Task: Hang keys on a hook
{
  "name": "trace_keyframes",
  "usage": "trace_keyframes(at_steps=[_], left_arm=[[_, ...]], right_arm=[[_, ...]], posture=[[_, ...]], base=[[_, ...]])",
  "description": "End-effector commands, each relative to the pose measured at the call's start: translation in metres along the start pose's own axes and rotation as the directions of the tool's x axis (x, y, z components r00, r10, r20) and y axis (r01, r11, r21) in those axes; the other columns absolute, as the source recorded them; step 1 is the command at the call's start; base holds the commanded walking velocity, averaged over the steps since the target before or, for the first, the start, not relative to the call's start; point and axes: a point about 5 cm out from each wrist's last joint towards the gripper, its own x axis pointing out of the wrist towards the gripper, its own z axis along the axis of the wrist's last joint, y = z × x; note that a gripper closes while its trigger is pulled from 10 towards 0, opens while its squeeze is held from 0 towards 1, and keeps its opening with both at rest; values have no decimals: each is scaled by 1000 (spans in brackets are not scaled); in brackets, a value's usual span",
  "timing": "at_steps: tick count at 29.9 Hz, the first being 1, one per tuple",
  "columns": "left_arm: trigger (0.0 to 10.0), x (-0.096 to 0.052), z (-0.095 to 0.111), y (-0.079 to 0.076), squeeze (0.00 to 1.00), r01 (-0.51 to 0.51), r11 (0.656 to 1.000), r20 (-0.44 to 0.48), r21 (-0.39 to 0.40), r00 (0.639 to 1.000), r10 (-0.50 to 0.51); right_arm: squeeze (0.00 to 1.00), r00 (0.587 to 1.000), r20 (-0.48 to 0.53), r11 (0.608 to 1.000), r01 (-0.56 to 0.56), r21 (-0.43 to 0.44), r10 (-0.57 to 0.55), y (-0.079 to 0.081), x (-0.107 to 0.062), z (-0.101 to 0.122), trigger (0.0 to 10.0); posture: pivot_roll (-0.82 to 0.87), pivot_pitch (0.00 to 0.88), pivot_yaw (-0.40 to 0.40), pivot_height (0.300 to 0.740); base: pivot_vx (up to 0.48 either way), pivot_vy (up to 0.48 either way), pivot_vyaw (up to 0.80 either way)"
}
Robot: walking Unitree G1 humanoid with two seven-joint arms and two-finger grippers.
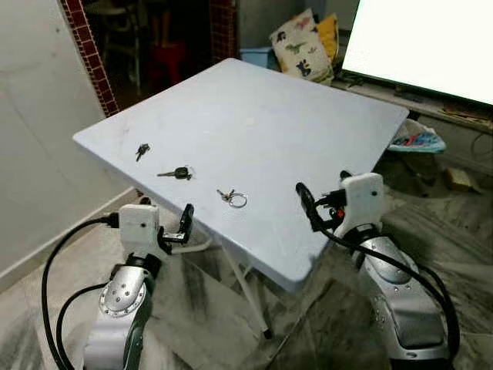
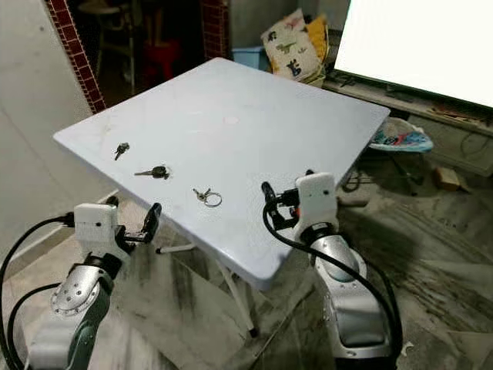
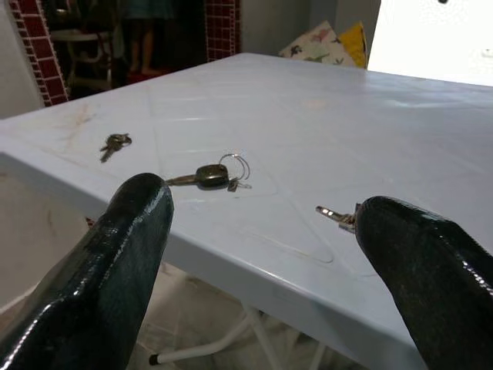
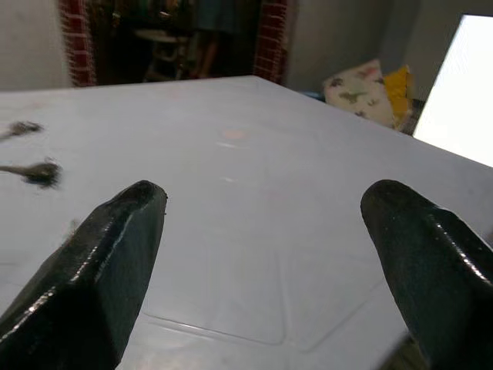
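1. Three sets of keys lie on the counter (image 1: pixel 254 116), all near the edge that faces us. The ring keys (image 1: pixel 233 198) sit closest to that edge, the black-headed key (image 1: pixel 178 173) a little farther along toward the wall side, and the small keys (image 1: pixel 142 149) beyond that, nearest the corner.
2. No hook can be made out in any view, so we judge the step in hand to be the pick-up, with the hanging place yet to be found.
3. Our left claw (image 1: pixel 185 223) hangs just off the counter edge, below the black-headed key, its fingers spread wide and holding nothing. From the left wrist view the black-headed key (image 3: pixel 208 176) lies between the two fingers and the ring keys (image 3: pixel 337 216) peek out beside one of them.
4. Our right claw (image 1: pixel 306 204) is over the counter's right-hand edge, well to the far side of the ring keys, also spread and empty.
5. To do this well, we should probably lift the left claw above the counter, come down over one set, and close on the ring or the head, not the thin blade, since flat metal on smooth plastic will likely slide.
6. We can read no brand, label or writing anywhere; the cushion (image 1: pixel 302 45) beyond the counter shows only dinosaur pictures.
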Motion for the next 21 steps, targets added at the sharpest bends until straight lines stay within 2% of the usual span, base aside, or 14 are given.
trace_keyframes(at_steps=[1, 8, 13, 14, 16, 17, 18, 21], left_arm=[[10000, 0, 2, 9, 0, -26, 1000, -5, 10, 1000, 26], [10000, -3, 0, 14, 0, -35, 999, -26, 25, 999, 36], [10000, -11, -4, 15, 0, 8, 1000, -60, 23, 998, -7], [10000, -17, -6, 16, 0, 32, 999, -81, 27, 996, -30], [10000, -19, -6, 17, 0, 38, 999, -86, 34, 996, -35], [10000, -22, -6, 19, 0, 39, 998, -87, 42, 996, -35], [10000, -22, -6, 19, 0, 39, 998, -87, 42, 996, -35], [10000, -25, -5, 21, 0, 37, 999, -88, 37, 996, -33]], right_arm=[[0, 999, 17, 999, -45, 13, 45, 6, 4, 6, 10000], [0, 998, 12, 998, -63, 25, 63, 10, 9, 8, 10000], [0, 997, -14, 996, -77, 42, 78, 17, 17, 3, 10000], [0, 996, -50, 997, -78, 23, 79, 22, 24, -3, 10000], [0, 995, -50, 995, -89, 36, 91, 26, 26, -4, 10000], [0, 990, -55, 990, -129, 52, 132, 37, 29, -6, 10000], [0, 990, -55, 990, -129, 52, 132, 37, 29, -6, 10000], [0, 974, -67, 975, -214, 66, 219, 57, 32, -10, 10000]], posture=[[24, 0, -5, 740], [53, 0, 0, 740], [83, 3, 11, 740], [96, 8, 14, 740], [96, 8, 14, 740], [109, 13, 16, 740], [109, 13, 16, 740], [113, 17, 19, 740]], base=[[0, 0, 0], [0, 0, 0], [0, 0, 0], [0, 0, 0], [0, 0, 0], [0, 0, 0], [0, 0, 0], [0, 0, 0]])
